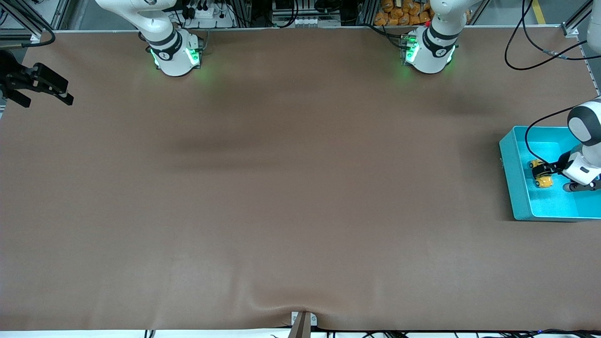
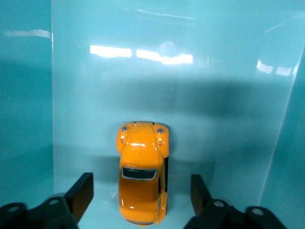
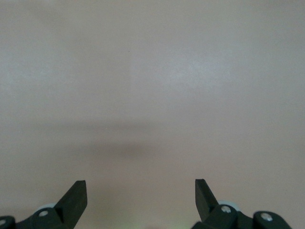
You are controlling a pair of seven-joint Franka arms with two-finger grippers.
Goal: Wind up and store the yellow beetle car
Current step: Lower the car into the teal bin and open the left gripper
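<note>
Car point(image 2: 142, 183) found on the floor of the turquoise bin point(image 1: 514, 173), upright on its wheels, yellow-orange body, dark windows. Bin set at the left arm's end of the tabletop point(image 1: 281, 188), near its edge.

Left end effector point(image 1: 544, 172) lowered into the bin, directly over the car. Fingers point(image 2: 80, 194) spread wide, one on each side of the car, with bin floor visible between each finger and the car body in the left wrist view. No contact with the car seen; car not gripped. Front view partly masks the car with the fingers, so only patches of yellow show there. Left arm reaches over the bin from the table's edge, with a black cable looping above it.

Right end effector point(image 1: 47, 89) held up at the right arm's end of the tabletop, close to the edge, well apart from bin and car. Fingers point(image 3: 74, 200) wide, nothing between them; only bare brown tabletop beneath in the right wrist view. Right arm waiting.

Tabletop covered in a brown mat, slightly wrinkled at the edge nearest the front camera. Bases of two other arms point(image 1: 176, 54) lit green along the farthest edge.
</note>
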